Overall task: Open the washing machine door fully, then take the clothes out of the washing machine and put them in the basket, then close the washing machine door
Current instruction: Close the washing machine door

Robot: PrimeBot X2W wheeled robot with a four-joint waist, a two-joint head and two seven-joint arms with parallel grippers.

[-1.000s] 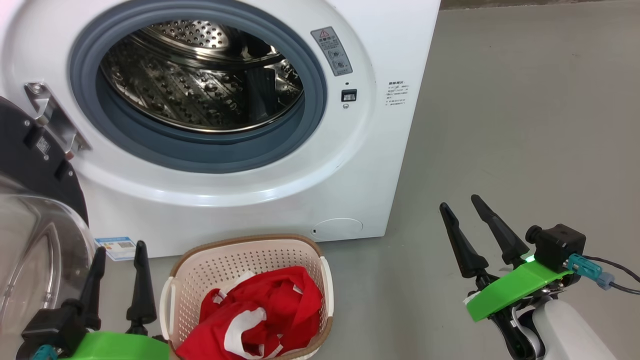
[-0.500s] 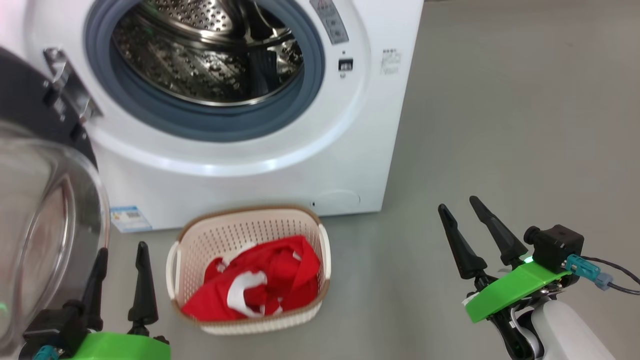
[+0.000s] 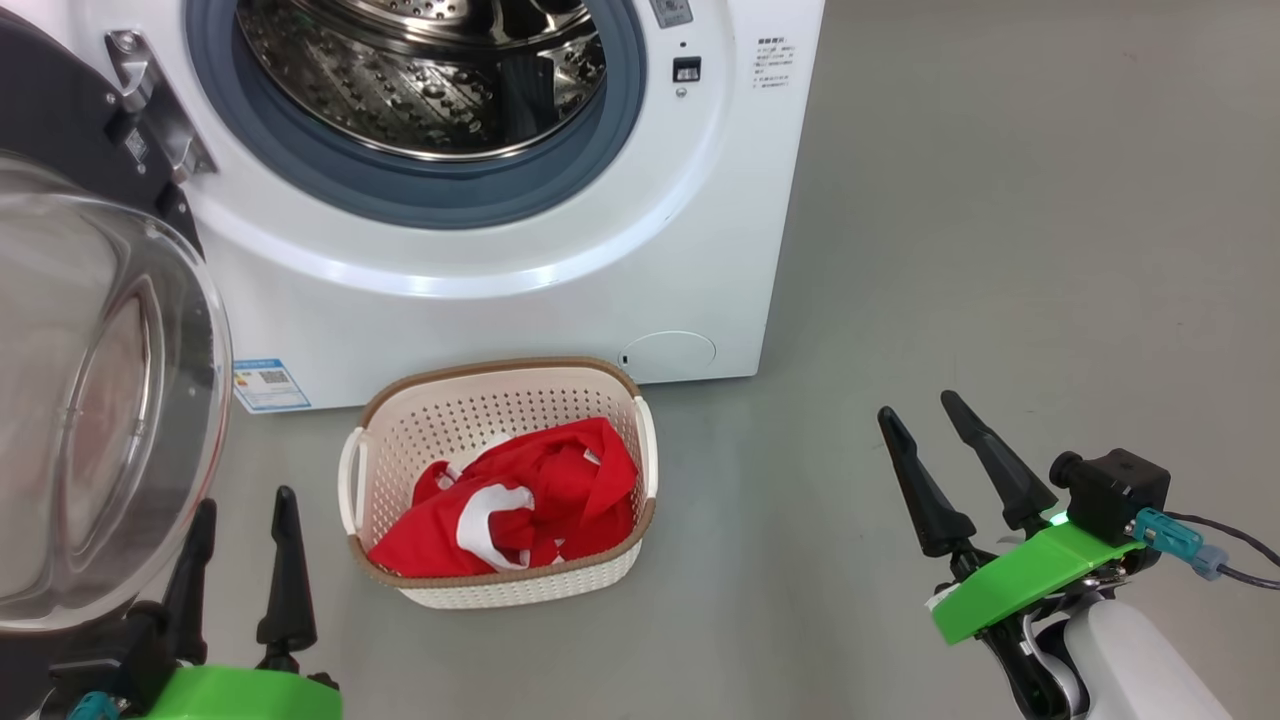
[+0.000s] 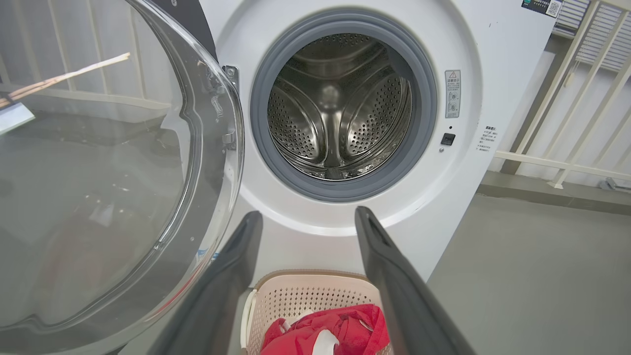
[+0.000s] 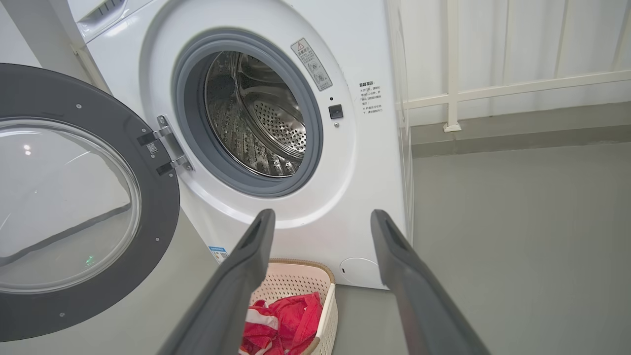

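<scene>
Head view first: the washing machine (image 3: 500, 290) has a little blue label (image 3: 270, 385) at its lower left corner with a QR code on it, but the text is too small to read. Right of the opening there's a block of tiny black print (image 3: 772, 62), also unreadable. The right wrist view gives the best look at the grey warning sticker (image 5: 310, 64) (red triangle on top, two round pictograms under it, wording too fine to make out).

The washing machine door (image 3: 110, 400) is swung wide open to the left, its glass bowl bulging toward the camera. The clothes (image 3: 520, 495), red with white trim, are bunched up in the basket (image 3: 470, 420), which sits on the floor (image 3: 1000, 250) right in front of the machine.

Left tool (image 3: 245, 500) sits low at the bottom left, fingers pointing up, spread apart and holding nothing. It's just beside the door glass and left of the basket. Right tool (image 3: 917, 404) is well off to the right over the floor, fingers angled up and a bit left. Its jaws are apart too, with nothing between them, and there's a pale forearm (image 3: 1130, 660) below it.
</scene>
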